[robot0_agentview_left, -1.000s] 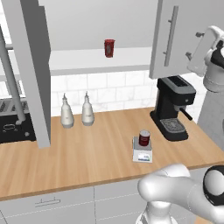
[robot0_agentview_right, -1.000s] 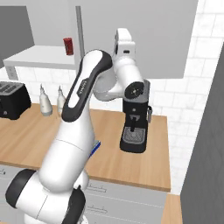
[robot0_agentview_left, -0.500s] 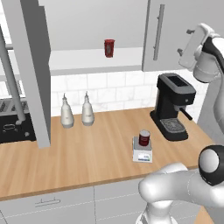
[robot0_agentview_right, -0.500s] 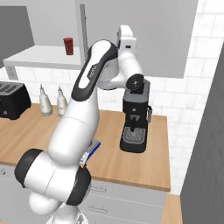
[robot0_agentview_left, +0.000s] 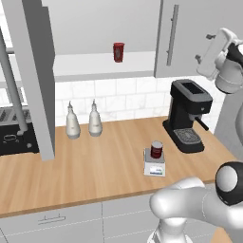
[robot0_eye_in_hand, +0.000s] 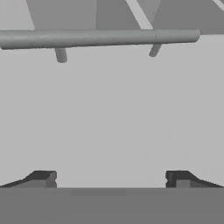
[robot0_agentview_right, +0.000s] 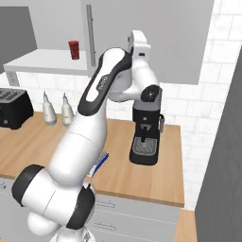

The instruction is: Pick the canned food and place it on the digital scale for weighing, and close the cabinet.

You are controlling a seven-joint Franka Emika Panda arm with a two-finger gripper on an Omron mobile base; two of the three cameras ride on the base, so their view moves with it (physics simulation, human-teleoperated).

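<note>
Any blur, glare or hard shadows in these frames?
Left base view: sharp, flat even light, only a soft shadow beside the canned food on the digital scale. Right base view: slightly soft, no glare. Hand view: blurry; the cabinet door is featureless grey, its bar handle soft-edged with faint shadow streaks.

- Canned food point(robot0_agentview_left: 156, 149): short dark-red cylinder, light grey top; stands upright on the digital scale.
- Digital scale point(robot0_agentview_left: 154, 168): small flat square unit, white front strip; lies on the wooden counter, at 8 o'clock from the coffee machine.
- Cabinet point(robot0_agentview_left: 190, 42): grey wall unit, vertical bar handles; left door point(robot0_agentview_left: 29, 80) stands open, right door near closed.
</note>
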